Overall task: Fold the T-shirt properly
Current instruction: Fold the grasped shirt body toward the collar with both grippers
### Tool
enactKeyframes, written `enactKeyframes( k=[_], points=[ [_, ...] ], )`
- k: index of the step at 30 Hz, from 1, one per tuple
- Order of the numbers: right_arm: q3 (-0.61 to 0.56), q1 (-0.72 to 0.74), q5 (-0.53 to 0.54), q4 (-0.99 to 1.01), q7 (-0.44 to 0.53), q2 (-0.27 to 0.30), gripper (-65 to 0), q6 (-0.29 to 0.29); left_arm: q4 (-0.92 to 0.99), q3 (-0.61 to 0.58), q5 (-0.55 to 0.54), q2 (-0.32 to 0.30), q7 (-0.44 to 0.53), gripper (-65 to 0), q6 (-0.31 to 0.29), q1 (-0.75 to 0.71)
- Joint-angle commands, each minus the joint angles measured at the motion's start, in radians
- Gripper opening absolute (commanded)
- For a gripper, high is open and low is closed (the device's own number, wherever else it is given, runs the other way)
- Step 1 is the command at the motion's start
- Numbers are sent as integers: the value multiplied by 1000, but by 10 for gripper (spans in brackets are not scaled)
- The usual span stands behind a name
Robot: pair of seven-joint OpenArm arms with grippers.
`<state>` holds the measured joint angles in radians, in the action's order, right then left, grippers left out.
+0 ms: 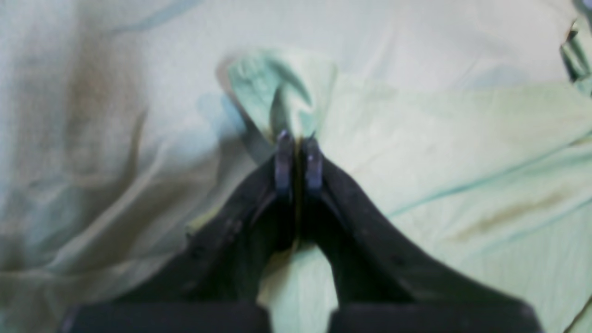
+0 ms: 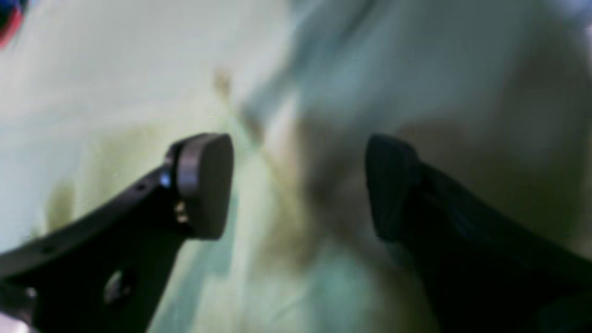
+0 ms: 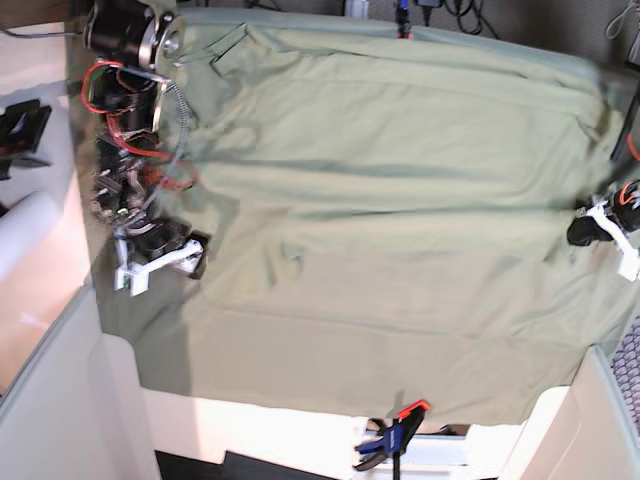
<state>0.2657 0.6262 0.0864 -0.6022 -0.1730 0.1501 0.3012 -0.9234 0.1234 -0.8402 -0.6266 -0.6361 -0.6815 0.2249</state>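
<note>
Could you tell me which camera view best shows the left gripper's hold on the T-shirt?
The left wrist view: the left gripper is shut on a raised pinch of the T-shirt. The base view shows that gripper small at the cloth's edge, its hold unclear. The right wrist view shows only the open right gripper over blurred fabric.

In the blurred right wrist view, the right gripper (image 2: 298,185) hangs with its two dark fingers (image 2: 206,185) spread wide apart over pale green cloth (image 2: 92,92), nothing between them, and a red-and-blue object (image 2: 9,16) shows far left.
</note>
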Motion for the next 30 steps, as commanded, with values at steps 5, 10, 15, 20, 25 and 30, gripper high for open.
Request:
enactKeyframes(
  k=[5,10,15,20,25,30],
  points=[
    [-69,10,-17,30,-12,-1,-207,3,-15,6,-16,-25,28,-650,-17,22],
    [-93,-6,18,-17,-18,-16,-207,19,-14,6,-16,-25,29,-650,-17,22],
    [-93,-6,18,-66,-38,-72,-207,20,-14,6,-16,-25,29,-650,-17,22],
    [-94,-6,19,-100,-49,-104,-207,21,-15,6,-16,-25,29,-650,-17,22],
    [-94,-7,18,-99,-48,-98,-211,20,-14,6,-16,-25,29,-650,-17,22],
    [-94,-7,-16,-99,-39,-97,-560,20,-14,6,-16,-25,29,-650,-17,22]
  ],
)
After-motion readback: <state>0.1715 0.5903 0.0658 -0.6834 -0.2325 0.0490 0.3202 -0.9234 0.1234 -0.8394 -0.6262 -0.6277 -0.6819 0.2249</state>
